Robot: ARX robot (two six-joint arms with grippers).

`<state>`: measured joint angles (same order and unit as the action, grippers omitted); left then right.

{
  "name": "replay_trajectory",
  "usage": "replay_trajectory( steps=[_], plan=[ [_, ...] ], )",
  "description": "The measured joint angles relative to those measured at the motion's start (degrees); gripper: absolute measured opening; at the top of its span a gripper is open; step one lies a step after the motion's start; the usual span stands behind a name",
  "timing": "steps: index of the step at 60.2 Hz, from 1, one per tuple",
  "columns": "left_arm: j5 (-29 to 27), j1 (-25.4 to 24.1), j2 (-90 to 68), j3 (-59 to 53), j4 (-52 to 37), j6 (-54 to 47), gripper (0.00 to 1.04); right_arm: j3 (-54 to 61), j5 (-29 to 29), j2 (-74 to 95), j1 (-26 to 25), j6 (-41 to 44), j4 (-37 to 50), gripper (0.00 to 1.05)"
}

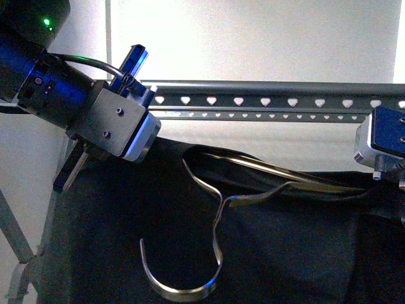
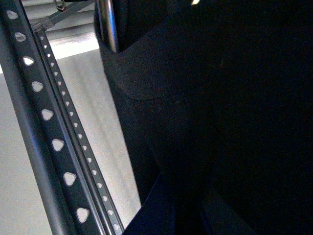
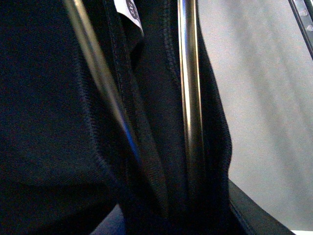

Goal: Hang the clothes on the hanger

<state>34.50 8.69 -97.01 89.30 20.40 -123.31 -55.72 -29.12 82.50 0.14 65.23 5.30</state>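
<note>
The black T-shirt (image 1: 285,253) hangs stretched between both grippers, just below and in front of a long dark grey rail with heart-shaped holes. My left gripper (image 1: 69,177) is shut on the shirt's left shoulder. At the right edge, my right gripper (image 1: 393,180) is shut on the other shoulder. A chrome hanger (image 1: 218,253) sits inside the neck opening, its hook curling downward over the cloth. Black T-shirt (image 2: 220,122) fills the left wrist view beside the rail (image 2: 36,122). In the right wrist view, T-shirt (image 3: 44,122) folds wrap the chrome bars (image 3: 190,98).
A second, thinner punched rail (image 1: 266,116) runs just under the main one. A grey rack leg (image 1: 16,253) slants down at the far left. A white neck label (image 3: 132,10) shows inside the collar. A pale wall (image 1: 253,38) lies behind the rack.
</note>
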Motion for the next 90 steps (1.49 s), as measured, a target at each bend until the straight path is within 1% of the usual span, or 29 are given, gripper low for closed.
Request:
replay_trajectory(
  steps=[6, 8, 13, 23, 35, 38, 41, 44, 46, 49, 50, 51, 54, 55, 58, 59, 60, 62, 64, 65, 67, 69, 70, 72, 81, 82, 86, 88, 90],
  plan=[
    [0.04, -0.02, 0.00, 0.02, 0.00, 0.02, 0.05, 0.00, 0.04, 0.00, 0.00, -0.68, -0.02, 0.19],
    [0.13, -0.02, 0.00, 0.04, 0.00, 0.02, 0.08, 0.00, -0.04, 0.00, 0.00, -0.87, 0.00, 0.17],
    [0.13, 0.00, 0.00, 0.20, -0.13, 0.02, 0.20, 0.00, -0.48, 0.00, -0.02, -1.22, 0.00, 0.11],
    [1.11, 0.20, 0.00, 0.37, -0.20, 0.00, 0.50, 0.00, -1.77, 0.00, -1.88, -4.09, -2.56, 0.09],
    [1.14, 0.22, 0.00, 0.42, -0.20, 0.00, 0.74, -0.85, 0.11, 0.90, -5.55, -5.38, -8.50, 0.09],
    [1.14, 0.22, 0.00, 0.42, -0.20, 0.00, 0.83, -1.01, 1.01, 1.44, -6.86, -5.55, -9.99, 0.09],
    [1.14, 0.22, 0.00, 0.42, -0.20, 0.00, 0.88, -1.01, 1.44, 1.88, -7.82, -5.55, -10.64, 0.09],
    [1.14, 0.22, 0.00, 0.42, -0.24, 0.00, 0.99, -1.01, 1.88, 2.95, -9.66, -5.53, -10.93, 0.09],
    [-1.42, 0.48, 0.50, -1.11, -4.52, 2.23, 1.00, -1.01, 1.97, 3.39, -10.47, -5.57, -10.80, 0.09],
    [-8.28, 0.48, 1.29, -4.98, -16.24, 11.56, 0.98, -1.01, 1.90, 3.80, -11.45, -5.81, -10.69, 0.09],
    [-9.94, 0.48, 1.42, -5.79, -19.15, 16.24, 0.98, -1.01, 1.81, 3.85, -11.67, -5.90, -10.67, 0.09],
    [-13.44, 0.42, 1.44, -7.08, -24.68, 22.93, 0.98, -1.01, 1.70, 4.00, -12.11, -6.29, -10.62, 0.09],
    [-18.32, 0.24, 1.29, -8.00, -32.09, 34.01, 0.98, -1.01, 1.51, 4.09, -12.81, -7.02, -10.49, 0.09],
    [-21.55, -0.04, 1.01, -8.04, -36.22, 41.59, 0.98, -1.01, 1.38, 4.09, -12.94, -7.37, -10.43, 0.09],
    [-26.25, -0.63, 0.76, -7.89, -41.70, 51.56, 0.98, -1.01, 0.94, 4.07, -13.46, -8.17, -10.12, 0.09],
    [-30.86, -1.14, 0.76, -7.56, -44.24, 61.37, 0.98, -1.01, 0.81, 4.04, -13.60, -8.39, -10.01, 0.09],
    [-32.61, -1.44, 0.76, -7.30, -45.11, 63.36, 0.98, -1.03, 0.74, 4.02, -13.70, -8.79, -9.92, 0.09],
    [-37.99, -2.51, 0.76, -6.01, -45.90, 74.82, 0.98, -1.14, 0.52, 4.02, -13.97, -9.70, -9.73, 0.09],
    [-44.85, -4.11, 1.05, -4.11, -44.76, 90.92, 0.98, -1.25, 0.52, 4.07, -14.29, -10.99, -9.66, 0.09],
    [-46.40, -4.52, 1.16, -3.63, -44.11, 92.61, 0.98, -1.29, 0.42, 4.07, -14.43, -11.58, -9.64, 0.09],
    [-51.71, -6.12, 1.75, -2.12, -40.54, 106.88, 0.98, -1.51, 0.20, 4.07, -14.62, -12.63, -9.66, 0.09],
    [-55.43, -7.58, 2.34, -0.74, -35.67, 117.02, 0.98, -2.21, 0.02, 4.07, -14.82, -14.69, -9.84, 0.09],
    [-55.71, -8.63, 2.86, -0.13, -31.89, 126.07, 0.98, -2.51, 0.00, 4.07, -14.82, -15.54, -9.97, 0.09],
    [-54.66, -9.60, 3.67, -0.13, -28.22, 135.10, 0.98, -3.48, 0.00, 4.07, -14.86, -17.53, -10.23, 0.09],
    [-47.63, -9.03, 5.75, -3.76, -28.65, 152.78, 0.98, -6.75, -0.79, 4.09, -14.60, -25.46, -11.69, 0.09],
    [-46.86, -8.94, 5.95, -3.98, -28.57, 152.63, 0.98, -7.04, -0.94, 4.11, -14.56, -26.08, -11.76, 0.09],
    [-39.06, -8.92, 8.83, -7.50, -27.67, 147.80, 0.88, -8.50, -1.64, 4.26, -14.49, -30.08, -12.20, 0.09],
    [-35.43, -8.74, 12.70, -13.31, -29.88, 141.85, 0.79, -10.58, -1.90, 4.81, -14.73, -34.10, -12.70, 0.09],
    [-34.71, -8.52, 16.20, -18.67, -32.30, 136.69, 0.72, -12.26, -1.88, 5.46, -14.97, -37.16, -12.83, 0.09]
  ],
)
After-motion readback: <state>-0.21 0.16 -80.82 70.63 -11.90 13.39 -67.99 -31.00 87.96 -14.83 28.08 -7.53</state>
